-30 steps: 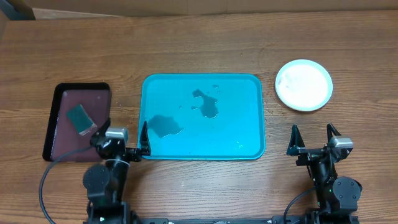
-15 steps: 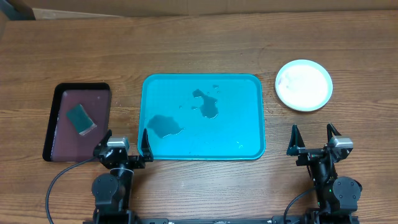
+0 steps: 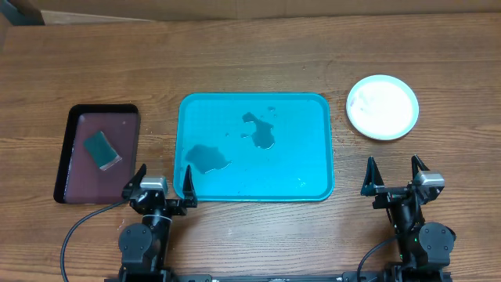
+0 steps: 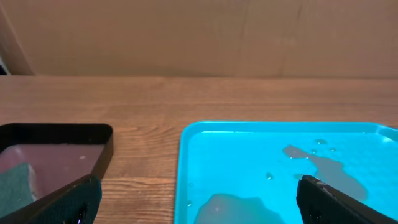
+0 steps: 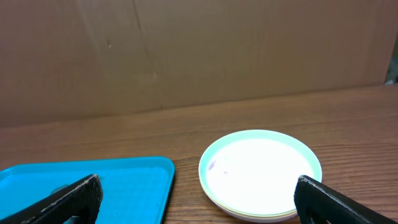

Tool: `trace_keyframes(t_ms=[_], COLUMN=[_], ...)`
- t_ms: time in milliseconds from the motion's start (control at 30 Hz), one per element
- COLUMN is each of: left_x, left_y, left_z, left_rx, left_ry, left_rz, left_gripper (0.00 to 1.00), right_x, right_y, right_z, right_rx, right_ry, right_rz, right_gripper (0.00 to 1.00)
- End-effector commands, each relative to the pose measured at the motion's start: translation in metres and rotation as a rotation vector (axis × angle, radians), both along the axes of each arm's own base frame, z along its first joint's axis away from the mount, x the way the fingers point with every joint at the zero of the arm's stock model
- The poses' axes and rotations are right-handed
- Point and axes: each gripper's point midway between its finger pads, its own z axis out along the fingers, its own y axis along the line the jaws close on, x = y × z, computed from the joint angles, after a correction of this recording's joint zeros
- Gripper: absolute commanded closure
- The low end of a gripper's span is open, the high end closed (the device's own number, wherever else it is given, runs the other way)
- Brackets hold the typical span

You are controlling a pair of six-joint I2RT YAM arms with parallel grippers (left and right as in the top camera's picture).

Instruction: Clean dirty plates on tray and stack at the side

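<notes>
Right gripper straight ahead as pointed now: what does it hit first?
Can't say for certain. The stacked plates are directly ahead of the open right gripper and framed between its fingers in the wrist view. Height is unclear, so it might hit them or pass above them.

Wood and smooth plastic
The table (image 3: 250, 55) is brown wood with lines in it, not shiny. The blue tray (image 3: 301, 133) is smooth plastic with wet spots. The plates (image 3: 383, 107) look smooth and glossy.

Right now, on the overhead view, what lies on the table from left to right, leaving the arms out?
dark maroon tray → turquoise tray → plates, stacked on the bare wood
</notes>
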Motion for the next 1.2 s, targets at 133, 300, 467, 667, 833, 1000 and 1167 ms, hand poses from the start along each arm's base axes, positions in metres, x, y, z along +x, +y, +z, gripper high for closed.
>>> trace_keyframes(t_ms=[133, 300, 467, 667, 833, 1000, 1167], left_x=[-0.0013, -0.0017, -0.0017, -0.0017, -0.0017, -0.0017, -0.0017], left_y=[-0.0004, -0.0001, -0.0001, -0.0001, -0.0001, -0.0001, -0.0001], left_z=[0.0053, 0.0081, 0.0082, 0.0082, 0.0081, 0.0081, 0.0081], left_rx=[0.027, 0.027, 0.027, 0.027, 0.027, 0.027, 0.027], left_ry=[-0.029, -0.042, -0.042, -0.042, -0.042, -0.042, -0.042], left_rz=[-0.002, 0.001, 0.001, 0.001, 0.001, 0.001, 0.001], left_gripper=[0.00, 0.00, 0.00, 0.00, 0.00, 0.00, 0.00], right_x=[0.0001, 0.0001, 0.0001, 0.0001, 0.0001, 0.0001, 0.0001], right_y=[-0.0034, -0.0034, -0.0034, -0.0034, -0.0034, -0.0034, -0.0034], right_z=[-0.0012, -0.0012, -0.0012, -0.0013, -0.0013, -0.0013, -0.0013], right_rx=[-0.004, -0.004, -0.004, -0.004, -0.004, -0.004, -0.004], right_ry=[-0.007, -0.007, -0.007, -0.006, -0.006, -0.006, -0.006], right_rz=[-0.017, -0.017, -0.017, -0.017, -0.017, -0.017, -0.017], right_gripper=[0.00, 0.00, 0.00, 0.00, 0.00, 0.00, 0.00])
